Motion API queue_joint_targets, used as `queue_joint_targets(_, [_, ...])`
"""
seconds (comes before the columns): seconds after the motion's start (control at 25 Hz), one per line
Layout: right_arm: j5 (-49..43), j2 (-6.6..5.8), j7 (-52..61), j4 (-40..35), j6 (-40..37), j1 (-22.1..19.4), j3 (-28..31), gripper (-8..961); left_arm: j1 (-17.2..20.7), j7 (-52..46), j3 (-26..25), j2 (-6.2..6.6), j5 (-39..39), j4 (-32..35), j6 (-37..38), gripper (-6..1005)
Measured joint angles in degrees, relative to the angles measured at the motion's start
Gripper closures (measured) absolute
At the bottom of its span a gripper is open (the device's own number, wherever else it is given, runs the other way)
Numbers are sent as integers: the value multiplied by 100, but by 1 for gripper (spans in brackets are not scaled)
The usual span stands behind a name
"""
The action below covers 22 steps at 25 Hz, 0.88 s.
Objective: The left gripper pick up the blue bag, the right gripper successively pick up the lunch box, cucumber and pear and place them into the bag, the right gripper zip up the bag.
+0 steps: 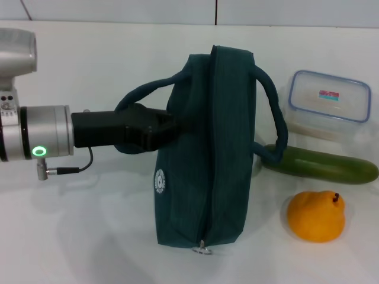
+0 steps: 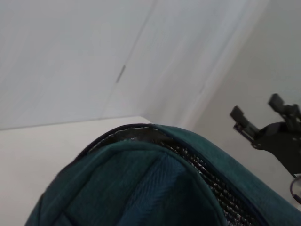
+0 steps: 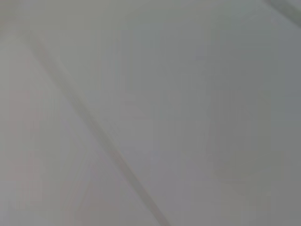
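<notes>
The left end effector (image 1: 163, 131) extends horizontally, clamped on the upright bag (image 1: 207, 154) at its side; the lunch box (image 1: 329, 96) sits lidded on the surface (image 1: 89, 236).

- Left arm (image 1: 35, 142) reaches in level from the left, its black left gripper (image 1: 155, 131) pressed against the upright bag's side, fingers hidden.
- Right gripper (image 2: 273, 129), seen far off, stands open.

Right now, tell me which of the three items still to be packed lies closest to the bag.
The cucumber: its end lies by the blue bag under the strap; the pear and lunch box sit clear.
</notes>
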Motion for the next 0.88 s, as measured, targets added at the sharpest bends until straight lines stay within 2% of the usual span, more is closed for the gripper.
queue_joint_targets(0.24, [265,-1,789,164,471,-324,182,94,-11,4,45,13,134,24,11,956])
queue_joint_targets(0.44, [114,0,1140,178,1150,-327,131,95,-11,5,43,14,189,27,65,956])
queue_joint_targets(0.88, [3,0,1713,254,1941,-126,186,97,-17,33,49,8,299,33,67,956])
